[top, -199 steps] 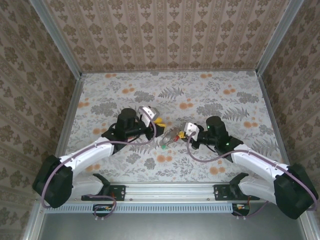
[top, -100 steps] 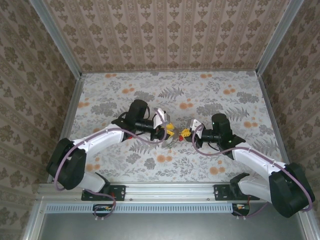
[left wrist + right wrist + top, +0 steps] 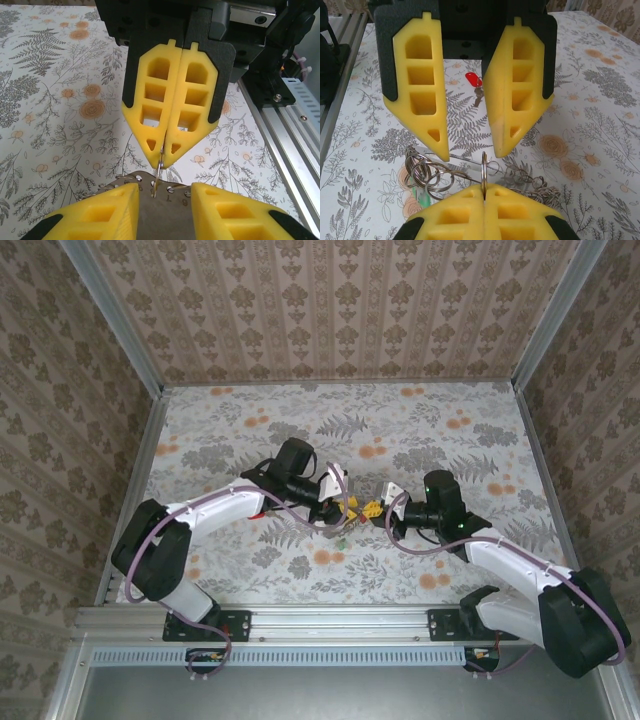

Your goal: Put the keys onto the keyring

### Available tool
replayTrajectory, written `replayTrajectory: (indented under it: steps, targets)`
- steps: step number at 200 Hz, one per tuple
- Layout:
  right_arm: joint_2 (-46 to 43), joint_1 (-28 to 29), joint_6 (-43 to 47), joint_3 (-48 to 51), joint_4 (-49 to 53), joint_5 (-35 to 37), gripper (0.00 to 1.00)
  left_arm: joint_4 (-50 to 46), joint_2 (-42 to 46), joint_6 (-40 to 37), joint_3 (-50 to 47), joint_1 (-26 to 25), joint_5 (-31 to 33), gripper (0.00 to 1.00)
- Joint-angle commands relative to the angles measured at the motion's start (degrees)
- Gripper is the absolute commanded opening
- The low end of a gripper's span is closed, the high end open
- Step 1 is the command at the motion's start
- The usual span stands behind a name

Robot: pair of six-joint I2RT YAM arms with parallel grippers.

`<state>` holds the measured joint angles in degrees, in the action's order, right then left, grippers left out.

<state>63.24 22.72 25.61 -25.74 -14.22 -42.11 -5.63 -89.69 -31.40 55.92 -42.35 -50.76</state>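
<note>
Top external view: we find the bench point(image 3: 450, 450) carrying both arms. The left arm point(image 3: 215, 512) and the right arm point(image 3: 505, 558) reach inward until their ends nearly meet over its middle.

The left fingers point(image 3: 417, 90) stand spread with tips down. We see nothing gripped between them, and bare bench shows through the gap. The right fingers point(image 3: 150, 100) are pressed together, facing the left pair tip to tip. They pinch a thin metal ring point(image 3: 484, 172), which stands upright on edge out of their tips and points toward the gap of the left fingers.

The keyring point(image 3: 532, 182), a flat metal plate with small rings through holes along its edge, hangs in the air from the pinched ring. A bunch of its small rings point(image 3: 425, 172) hangs below one left fingertip, to one side of the pinched ring. The green key point(image 3: 422, 197) shows its head just beside that bunch, close against the right fingers. The red key point(image 3: 474, 80) lies alone beyond the left fingers, seen through their gap and well apart from the keyring.

Finding: we judge the task to be at an early stage. The red key is plainly not threaded. We cannot tell whether the green key is threaded. Threading the keys onto the keyring remains to be done.
</note>
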Motion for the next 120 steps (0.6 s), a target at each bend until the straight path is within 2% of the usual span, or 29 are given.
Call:
replayTrajectory:
  steps: [1,21,120]
  targets:
    - [-1.5,-0.5,-0.5,0.6,-2.8,-2.4,0.0,-0.2,-0.7,-2.1,1.3,-0.5,1.1,0.32]
    - [-1.5,-0.5,-1.0,0.6,-3.4,-2.5,0.0,0.7,-0.8,-1.8,1.2,-0.7,1.8,0.32]
    - [-0.4,-0.6,-2.6,0.2,-4.6,-3.4,0.0,3.2,-1.5,-0.3,1.0,-1.5,1.3,0.16]
